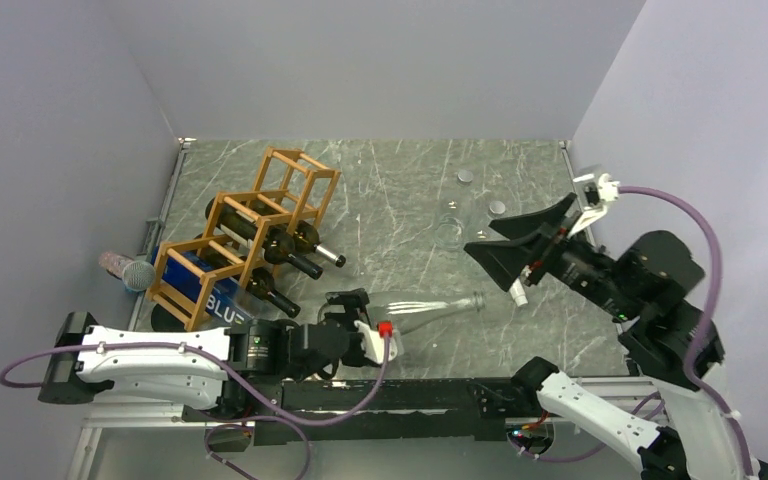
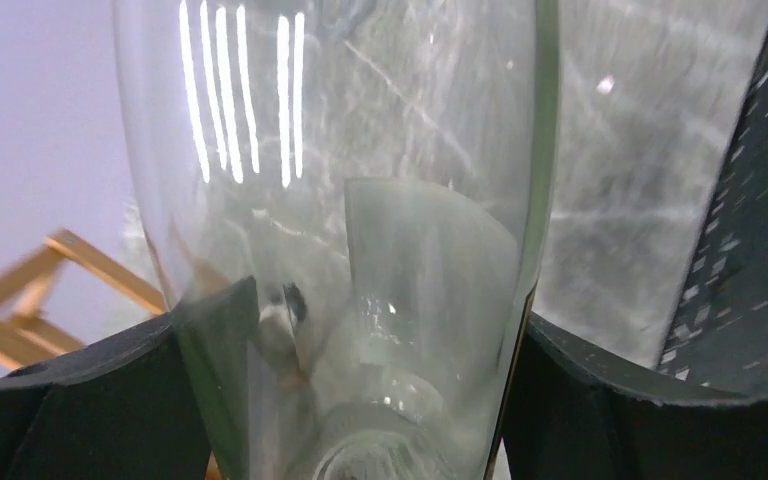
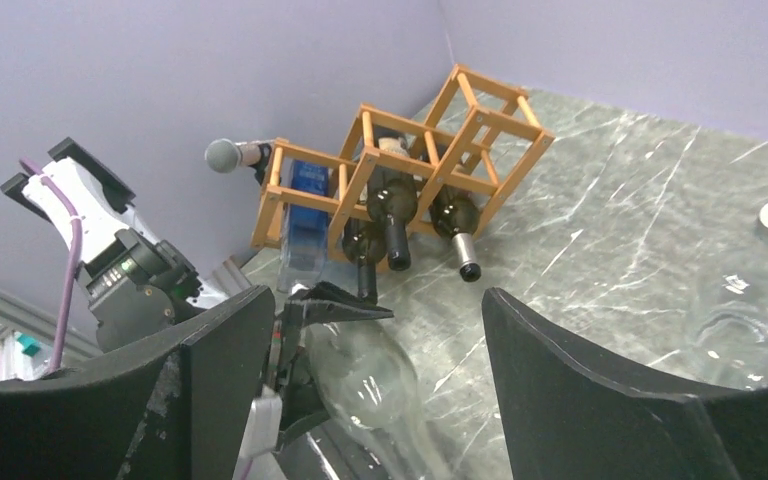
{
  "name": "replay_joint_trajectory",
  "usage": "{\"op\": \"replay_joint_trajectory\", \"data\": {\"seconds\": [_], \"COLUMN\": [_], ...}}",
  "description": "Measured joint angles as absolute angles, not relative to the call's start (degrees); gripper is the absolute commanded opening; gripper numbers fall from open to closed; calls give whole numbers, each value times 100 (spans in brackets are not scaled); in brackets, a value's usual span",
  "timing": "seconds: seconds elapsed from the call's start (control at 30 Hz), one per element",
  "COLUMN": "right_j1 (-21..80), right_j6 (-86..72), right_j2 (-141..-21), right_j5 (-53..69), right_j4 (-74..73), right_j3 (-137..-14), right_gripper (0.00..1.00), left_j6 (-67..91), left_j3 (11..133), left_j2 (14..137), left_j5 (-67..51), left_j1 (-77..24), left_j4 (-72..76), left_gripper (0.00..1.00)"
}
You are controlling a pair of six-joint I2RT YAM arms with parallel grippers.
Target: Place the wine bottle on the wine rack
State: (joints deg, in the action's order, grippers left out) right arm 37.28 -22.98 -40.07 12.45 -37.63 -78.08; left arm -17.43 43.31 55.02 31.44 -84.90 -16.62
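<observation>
The clear glass wine bottle (image 1: 430,310) is held on its side above the grey marble table (image 1: 390,190), neck pointing right, near the front edge and apart from the wine rack (image 1: 260,207) at the far left. The left gripper (image 1: 365,318) holds the bottle's base, fingers close against the glass. The right gripper (image 1: 508,250) hangs above the table, spread wide and holding nothing. Three dark bottles (image 3: 398,205) sit in the rack without readable labels. A blue box (image 1: 200,285) there shows white letters beginning "BLU".
</observation>
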Motion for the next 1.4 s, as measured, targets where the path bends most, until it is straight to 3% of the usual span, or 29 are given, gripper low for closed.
{"op": "replay_joint_trajectory", "data": {"seconds": [0.17, 0.4, 0.6, 0.93, 1.4], "right_j1": [3728, 3728, 3728, 3822, 4619], "right_j6": [-1992, -1619, -1441, -913, -1022], "right_j2": [-3970, -3979, -4005, -4213, -4578], "right_j5": [1273, 1332, 1251, 2145, 3044], "right_j4": [-4329, -4995, -5192, -5448, -5057], "right_j3": [-8121, -7358, -6840, -6084, -5555], "right_gripper": [80, 80, 81, 78, 73], "left_j6": [-3214, -4351, -4604, -4884, -4993], "left_j3": [4154, 4158, 4222, 4364, 4777], "left_j2": [5498, 5717, 6049, 6053, 5981], "left_j5": [3503, 3962, 3986, 3983, 3970], "left_j1": [-8724, -8735, -8735, -8735, -8735], "left_j4": [-1643, -1516, -1594, -1623, -1879], "left_gripper": [1, 1, 1, 1, 1]}}
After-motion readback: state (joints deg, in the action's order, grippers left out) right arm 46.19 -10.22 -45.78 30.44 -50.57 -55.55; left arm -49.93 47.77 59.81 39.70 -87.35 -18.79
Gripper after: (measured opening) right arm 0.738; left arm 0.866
